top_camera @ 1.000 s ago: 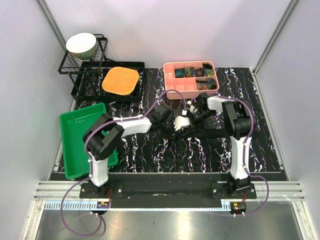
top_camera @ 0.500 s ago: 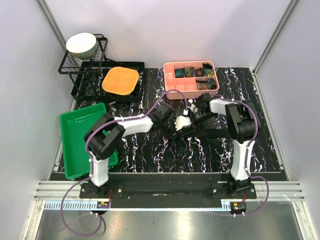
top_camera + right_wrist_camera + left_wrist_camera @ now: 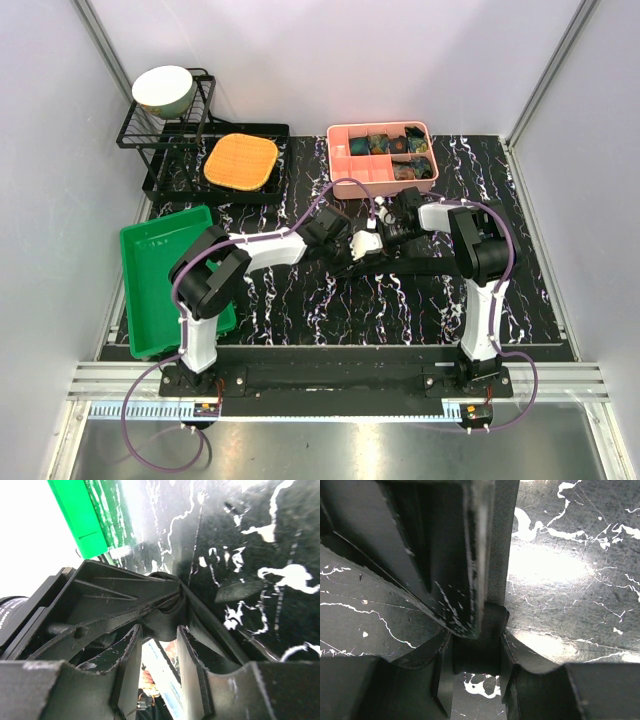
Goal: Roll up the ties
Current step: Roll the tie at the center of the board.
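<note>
Top view: the right hand (image 3: 392,232) is sitting slightly further right than a second ago. The tie (image 3: 425,263) is trailing flat along the counter (image 3: 300,300), so rolling is likely only starting.
Left wrist: fingers are nearly closed, pinching the folded tie end.
Right wrist: fingers are clamping the same fabric.

The counter (image 3: 300,300) is black with white marble veining. The tie (image 3: 425,268) stretched across it is plain black. The rolled ties (image 3: 400,160) in the pink box (image 3: 332,165) are dark with teal and brown patterning. The tray (image 3: 150,270) is bright green, the mat (image 3: 241,162) orange, the rack (image 3: 140,135) black, and the bowl (image 3: 163,88) pale green and white.
</note>
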Action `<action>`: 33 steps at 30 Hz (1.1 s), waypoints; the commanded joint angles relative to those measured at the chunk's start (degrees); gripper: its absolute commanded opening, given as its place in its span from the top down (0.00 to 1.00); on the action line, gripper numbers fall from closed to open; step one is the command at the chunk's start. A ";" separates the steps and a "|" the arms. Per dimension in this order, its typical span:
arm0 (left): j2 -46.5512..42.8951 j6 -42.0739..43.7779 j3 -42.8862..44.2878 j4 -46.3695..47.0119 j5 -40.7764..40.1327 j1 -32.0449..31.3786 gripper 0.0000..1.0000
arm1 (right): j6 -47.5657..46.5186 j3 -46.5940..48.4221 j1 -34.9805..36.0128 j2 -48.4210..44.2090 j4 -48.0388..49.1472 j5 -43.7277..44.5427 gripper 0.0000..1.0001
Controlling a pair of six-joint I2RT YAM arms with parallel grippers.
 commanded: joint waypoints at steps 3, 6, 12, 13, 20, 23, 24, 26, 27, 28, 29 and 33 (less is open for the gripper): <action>4.55 -1.22 -1.36 -4.91 -2.97 -0.05 0.81 | 0.81 -1.00 1.74 0.38 2.29 -4.35 0.61; 4.56 -1.66 -1.71 -4.30 -2.80 -0.14 0.81 | 0.99 -1.26 2.09 0.47 2.21 -3.74 0.74; 3.86 -4.03 -3.55 -0.96 -1.04 0.13 0.75 | -2.96 0.05 2.18 2.84 -3.40 2.76 1.00; 2.98 -4.47 -5.04 1.57 -0.51 0.21 0.73 | -4.10 0.31 2.09 3.19 -4.20 3.55 1.00; -1.42 -9.39 -14.97 20.64 8.44 3.02 0.40 | -6.83 1.98 2.00 5.30 -8.16 11.72 1.00; -1.60 -11.76 -18.32 29.70 11.25 4.26 0.34 | -8.06 3.21 2.09 5.92 -10.18 14.44 1.00; -1.51 -12.29 -19.37 31.46 11.53 4.52 0.33 | -8.50 3.83 2.00 6.18 -10.97 15.15 1.00; -1.07 -13.52 -20.34 36.91 12.84 4.78 0.32 | -8.68 4.71 2.09 6.88 -11.94 17.18 1.00; -1.07 -13.79 -21.48 40.58 13.28 5.05 0.32 | -9.11 5.67 2.09 7.15 -13.16 17.88 1.00; -0.98 -13.88 -22.01 42.36 14.33 5.14 0.32 | -9.38 6.11 2.09 7.50 -13.87 19.10 1.00; -0.72 -14.06 -22.54 44.03 14.95 5.40 0.31 | -9.73 6.81 2.09 7.94 -15.10 19.90 1.00; 0.68 -12.83 -23.86 48.60 17.85 5.75 0.30 | -10.61 7.79 1.83 8.64 -16.95 22.80 1.00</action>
